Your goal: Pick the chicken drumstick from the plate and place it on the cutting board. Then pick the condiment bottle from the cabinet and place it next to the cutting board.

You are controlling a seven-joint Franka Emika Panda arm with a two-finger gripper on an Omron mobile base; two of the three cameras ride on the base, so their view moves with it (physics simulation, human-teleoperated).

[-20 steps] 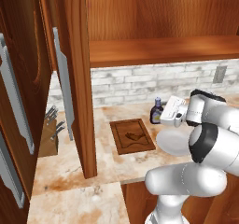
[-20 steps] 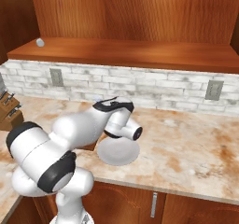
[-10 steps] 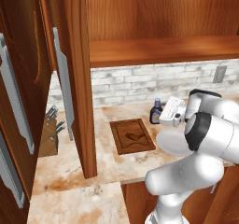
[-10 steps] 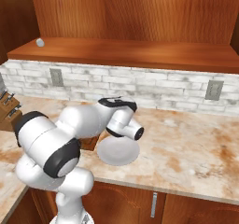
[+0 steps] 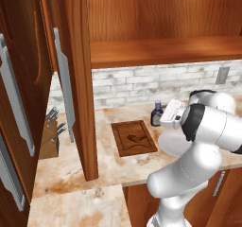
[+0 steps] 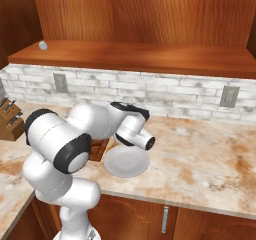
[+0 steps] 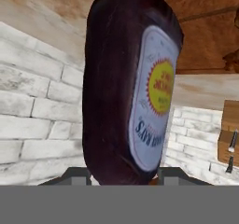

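Now | condiment bottle (image 7: 130,87): dark rounded body, pale sun-printed label, blue cap | hand (image 7: 123,174): clamped around it

The right side of the condiment bottle (image 5: 156,114) is covered by the white hand, but from the left I can still see its base, though I cannot tell if it touches the counter (image 5: 113,169). In the hand view its dark body (image 7: 122,87) is cut at the bottom, and the small print on the label is blurred. From the right, the arm hides most of the cutting board (image 6: 98,149). The chicken drumstick (image 5: 135,138) is too small to see in detail. The cabinet (image 5: 75,74) doors are cut by the left edge.
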